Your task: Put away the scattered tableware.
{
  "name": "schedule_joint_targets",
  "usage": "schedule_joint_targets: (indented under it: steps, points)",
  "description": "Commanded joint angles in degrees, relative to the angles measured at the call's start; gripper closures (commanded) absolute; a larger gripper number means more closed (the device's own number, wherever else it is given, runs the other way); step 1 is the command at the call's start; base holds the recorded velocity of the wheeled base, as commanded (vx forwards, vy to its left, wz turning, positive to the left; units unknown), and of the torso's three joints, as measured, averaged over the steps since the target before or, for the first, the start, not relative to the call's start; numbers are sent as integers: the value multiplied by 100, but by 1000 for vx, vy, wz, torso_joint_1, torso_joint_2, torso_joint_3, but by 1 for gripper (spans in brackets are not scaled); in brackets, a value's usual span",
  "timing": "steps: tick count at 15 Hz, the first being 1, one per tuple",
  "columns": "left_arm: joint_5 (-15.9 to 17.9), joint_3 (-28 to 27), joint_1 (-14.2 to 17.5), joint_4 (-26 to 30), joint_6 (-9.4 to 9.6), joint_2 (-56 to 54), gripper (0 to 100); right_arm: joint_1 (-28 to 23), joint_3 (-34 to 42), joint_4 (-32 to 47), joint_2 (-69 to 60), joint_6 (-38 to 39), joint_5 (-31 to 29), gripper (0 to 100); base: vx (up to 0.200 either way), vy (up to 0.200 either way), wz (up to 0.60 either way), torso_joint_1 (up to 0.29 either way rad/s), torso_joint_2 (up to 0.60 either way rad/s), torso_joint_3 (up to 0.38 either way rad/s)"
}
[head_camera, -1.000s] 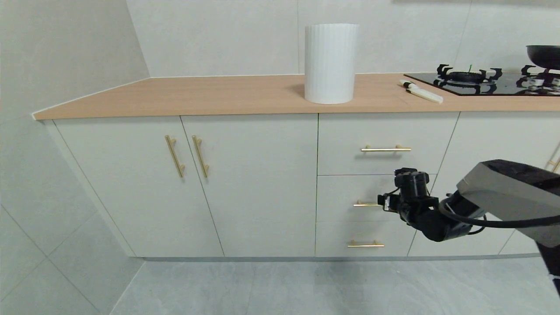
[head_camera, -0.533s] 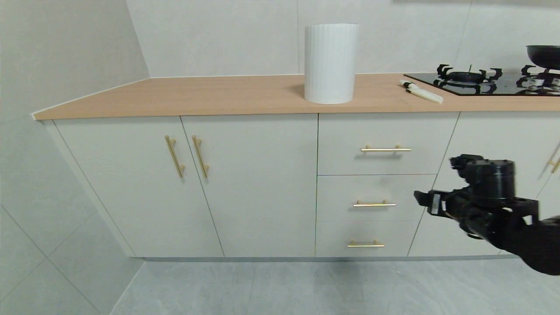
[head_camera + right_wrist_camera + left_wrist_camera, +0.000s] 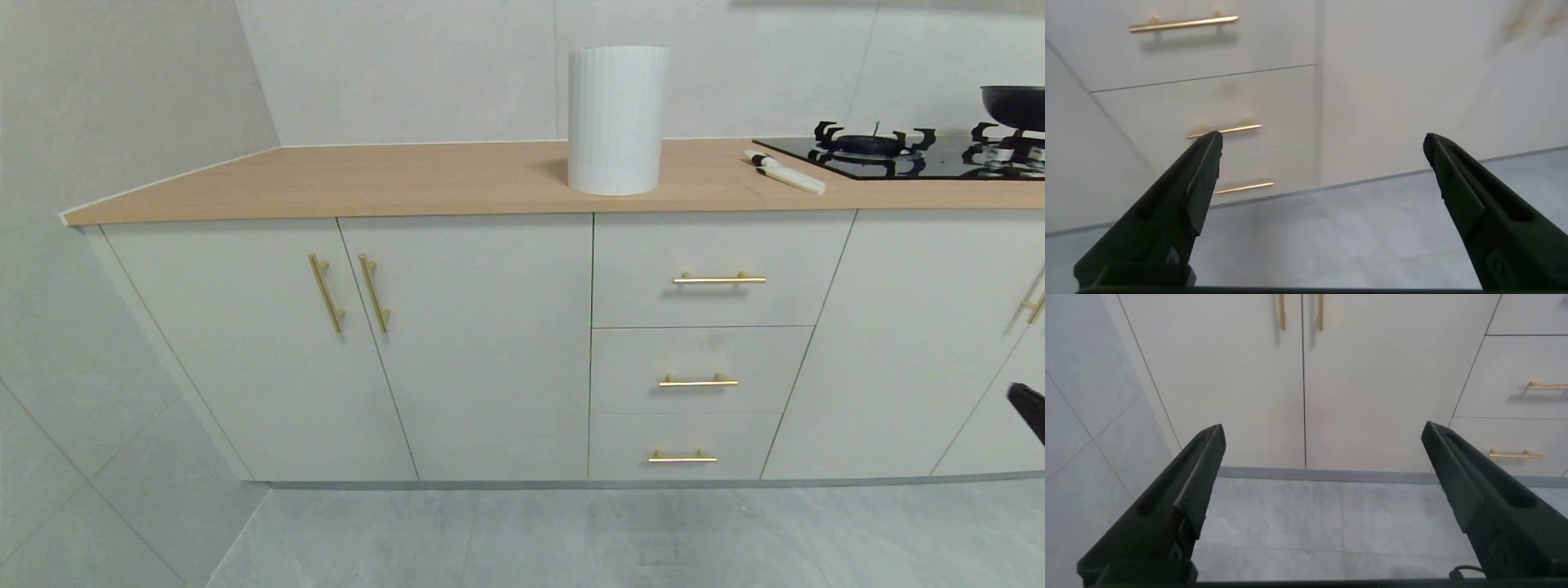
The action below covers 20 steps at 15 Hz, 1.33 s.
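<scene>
While my left gripper (image 3: 1323, 434) and right gripper (image 3: 1323, 144) hang spread wide facing the cabinets (image 3: 465, 343), I see a pale utensil (image 3: 785, 173) on the countertop (image 3: 408, 175) beside the hob (image 3: 898, 157).

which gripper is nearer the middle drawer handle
Right. The right gripper faces the drawers, the middle drawer handle ahead of it; the left gripper faces the double doors, drawers off to one side.

A kitchen: wooden countertop (image 3: 408, 180), gas hob (image 3: 894, 155) with a pan (image 3: 1016, 104), cream cupboards (image 3: 343, 367) and brass-handled drawers (image 3: 702, 355).
</scene>
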<state>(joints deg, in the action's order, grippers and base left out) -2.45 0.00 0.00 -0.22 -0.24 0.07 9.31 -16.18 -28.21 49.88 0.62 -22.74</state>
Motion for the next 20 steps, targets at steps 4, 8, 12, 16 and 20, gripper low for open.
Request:
schedule_joint_targets:
  steps: [4, 8, 12, 16, 20]
  points:
    - [-1, 0, 0, -4, -2, 1, 0, -562, -659, 3313, -3749, -493, -117, 0, 0, 0, 0, 0, 0, 0]
    - [-1, 0, 0, -4, -2, 1, 0, -843, -641, 4148, -4795, -757, 129, 0, 0, 0, 0, 0, 0, 0]
    - [-1, 0, 0, -4, -2, 1, 0, -931, -228, 4104, -4988, -598, 1166, 0, 0, 0, 0, 0, 0, 0]
    - [-1, 0, 0, -4, -2, 1, 0, -931, 440, 3717, -4988, 201, 1975, 0, 0, 0, 0, 0, 0, 0]
    - [-1, 0, 0, -4, -2, 1, 0, -931, 1618, 2540, -4988, 149, 2291, 0, 0, 0, 0, 0, 0, 0]
